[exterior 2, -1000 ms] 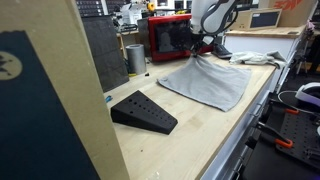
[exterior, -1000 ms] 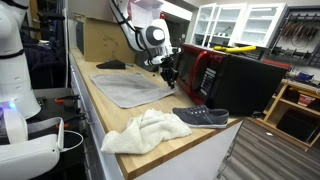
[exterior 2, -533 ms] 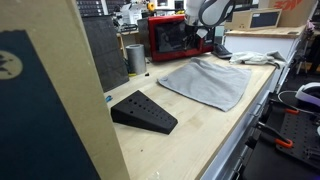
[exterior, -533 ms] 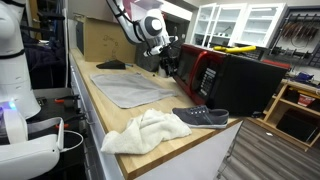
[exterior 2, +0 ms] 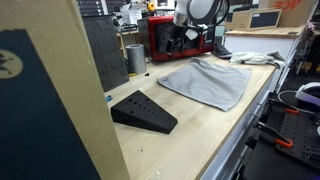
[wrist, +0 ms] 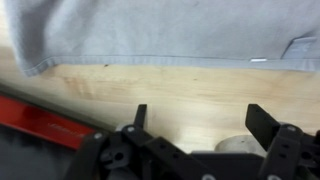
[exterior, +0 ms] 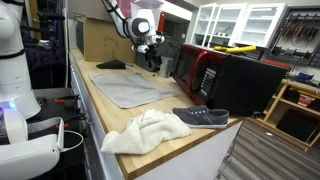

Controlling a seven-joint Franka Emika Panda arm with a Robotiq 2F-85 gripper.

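A grey cloth [exterior: 130,88] [exterior 2: 205,80] lies spread flat on the wooden bench. My gripper [exterior: 152,58] [exterior 2: 178,38] hangs above the bench just beyond the cloth's far edge, in front of the red microwave [exterior: 203,68] [exterior 2: 170,38]. In the wrist view the gripper [wrist: 200,120] is open, with bare wood between its dark fingers [wrist: 263,122] and nothing held. The cloth's hem [wrist: 160,35] fills the top of that view.
A crumpled white towel [exterior: 148,130] and a dark shoe [exterior: 200,117] lie near the bench's end. A black wedge block [exterior 2: 145,112] [exterior: 110,64] and a metal cup [exterior 2: 135,58] stand beside the grey cloth. A cardboard box [exterior: 100,38] stands at the back.
The gripper went from nearly shut on the grey cloth's raised edge to open. The cloth dropped flat, and the gripper rose and drew back off it toward the metal cup.
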